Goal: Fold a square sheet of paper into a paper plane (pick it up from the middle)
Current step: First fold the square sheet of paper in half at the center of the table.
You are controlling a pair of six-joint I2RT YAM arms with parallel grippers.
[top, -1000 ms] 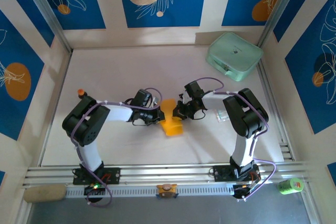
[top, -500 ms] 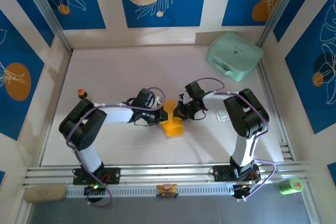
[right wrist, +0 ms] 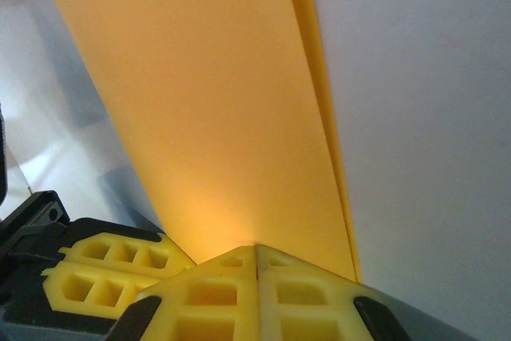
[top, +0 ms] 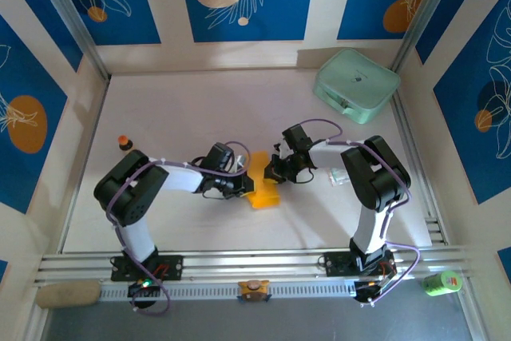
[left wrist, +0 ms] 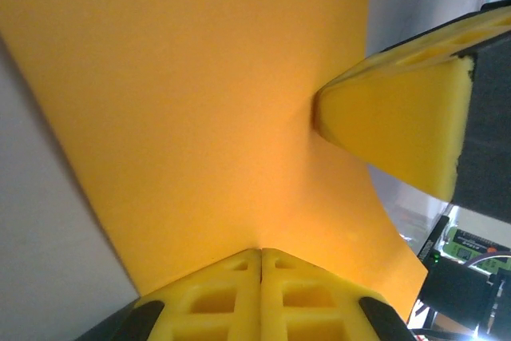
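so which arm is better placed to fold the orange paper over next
Probably left. The right end effector is shut on the thin orange-yellow paper sheet beside its doubled edge, good for anchoring; the left end effector presses on the flat side.

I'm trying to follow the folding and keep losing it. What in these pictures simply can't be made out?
- Top view: the paper is small and the left gripper and right gripper cover its sides, hiding its folded shape.
- Left wrist view: the paper's outline runs off the top edge.
- Right wrist view: same; the fold's layer count is unclear.
- Top view: the clear object by the right arm is too small to identify.
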